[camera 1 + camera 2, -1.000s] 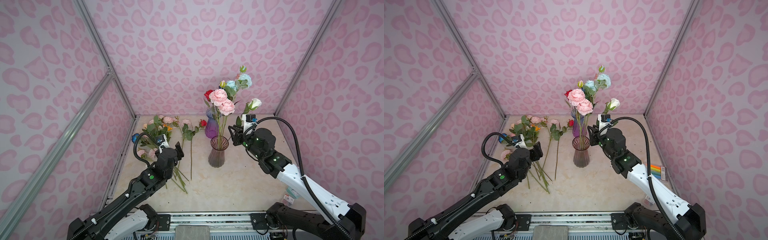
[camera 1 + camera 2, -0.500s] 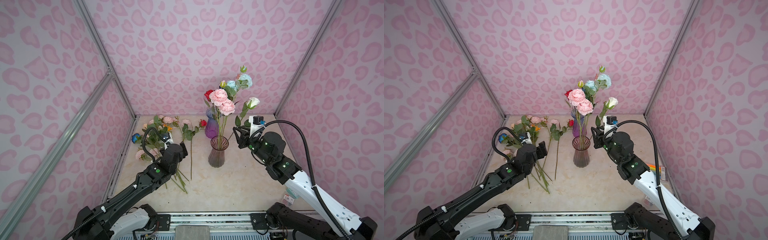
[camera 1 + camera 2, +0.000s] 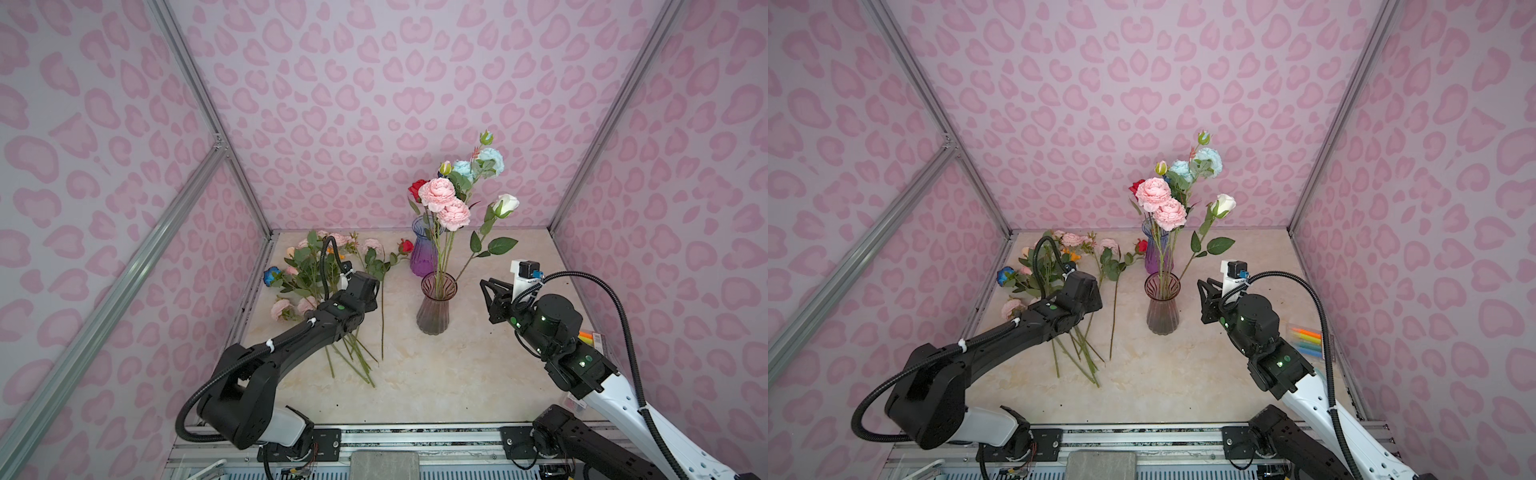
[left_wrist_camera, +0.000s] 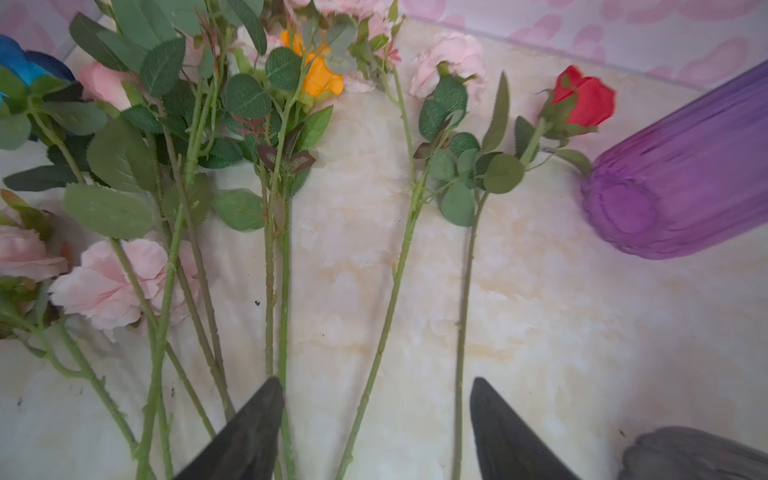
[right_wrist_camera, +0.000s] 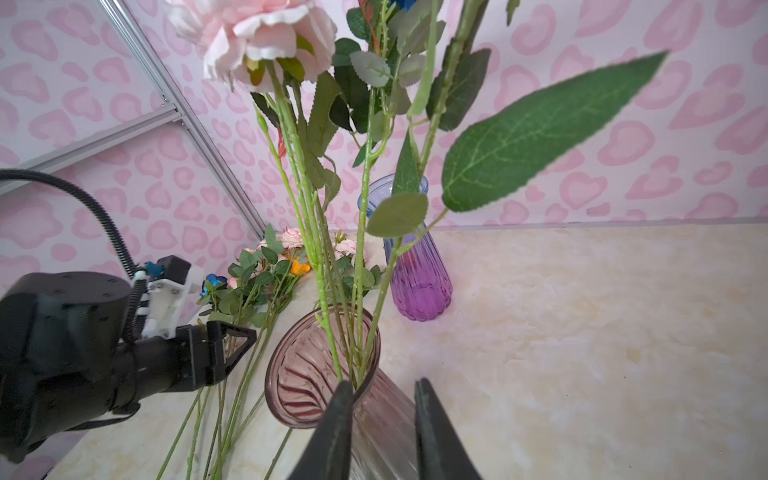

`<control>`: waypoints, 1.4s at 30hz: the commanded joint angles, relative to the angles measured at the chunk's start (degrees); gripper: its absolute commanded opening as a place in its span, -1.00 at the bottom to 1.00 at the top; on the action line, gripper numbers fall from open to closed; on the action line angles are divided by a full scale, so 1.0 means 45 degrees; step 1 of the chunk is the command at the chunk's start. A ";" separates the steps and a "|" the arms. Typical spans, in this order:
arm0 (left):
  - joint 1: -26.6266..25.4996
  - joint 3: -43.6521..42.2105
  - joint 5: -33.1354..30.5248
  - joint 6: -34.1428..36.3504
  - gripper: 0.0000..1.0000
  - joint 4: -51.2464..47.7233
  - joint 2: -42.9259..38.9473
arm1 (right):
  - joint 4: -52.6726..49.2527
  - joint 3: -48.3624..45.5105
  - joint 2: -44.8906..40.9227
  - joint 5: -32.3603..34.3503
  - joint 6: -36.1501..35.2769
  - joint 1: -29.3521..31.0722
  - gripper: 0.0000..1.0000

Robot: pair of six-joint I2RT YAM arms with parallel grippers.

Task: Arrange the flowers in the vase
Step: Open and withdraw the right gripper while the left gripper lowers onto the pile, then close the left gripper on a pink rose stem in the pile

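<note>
The near vase (image 3: 432, 311) is ribbed smoky glass, the far vase (image 3: 419, 262) glossy purple glass. The tabletop (image 3: 465, 374) looks smooth, marble-like.

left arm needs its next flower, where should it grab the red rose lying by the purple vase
Probably the bare lower stem of the red rose, below its leaves, coming straight down with the left gripper, jaws across it. It lies flat on the table, and that stretch is leafless and clear of the purple vase and the pink flower's stem.
</note>
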 commanded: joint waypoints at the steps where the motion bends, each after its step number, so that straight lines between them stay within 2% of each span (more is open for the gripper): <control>1: 0.0386 0.1058 0.1340 0.0678 0.34 -0.0667 0.1599 | 0.0056 -0.0239 -0.0174 0.0133 0.0348 0.0023 -0.46; 5: 0.0661 0.2445 0.1710 0.1221 0.19 -0.1565 0.3613 | -0.0029 -0.0384 -0.0407 0.0130 0.0358 0.0016 -0.46; 8: 0.0742 0.2830 0.1636 0.1405 0.16 -0.1922 0.4388 | -0.0123 -0.0479 -0.0690 0.0243 0.0312 0.0011 -0.46; 11: 0.0764 0.3159 0.1610 0.1653 0.01 -0.2264 0.4958 | -0.0109 -0.0661 -0.0864 0.0392 0.0311 -0.0011 -0.46; 14: 0.0784 0.3191 0.1884 0.1753 -0.21 -0.2231 0.5130 | -0.0076 -0.0707 -0.0888 0.0415 0.0295 -0.0015 -0.47; 18: 0.0784 0.3286 0.2211 0.1958 -0.62 -0.2086 0.5025 | -0.0004 -0.0697 -0.0864 0.0400 0.0329 -0.0013 -0.47; 24: 0.0794 0.3904 0.2315 0.2198 -0.92 -0.1882 0.4705 | 0.0047 -0.0553 -0.0767 0.0405 0.0373 -0.0008 -0.47; 33: 0.0802 0.4049 0.1998 0.2171 -0.93 -0.0479 0.3295 | -0.0179 -0.0477 -0.0975 0.0599 0.0296 -0.0008 -0.47; 42: 0.0803 0.2483 0.2877 0.2190 -0.93 0.1954 -0.0010 | -0.0413 -0.0224 -0.1023 0.0668 0.0175 -0.0010 -0.47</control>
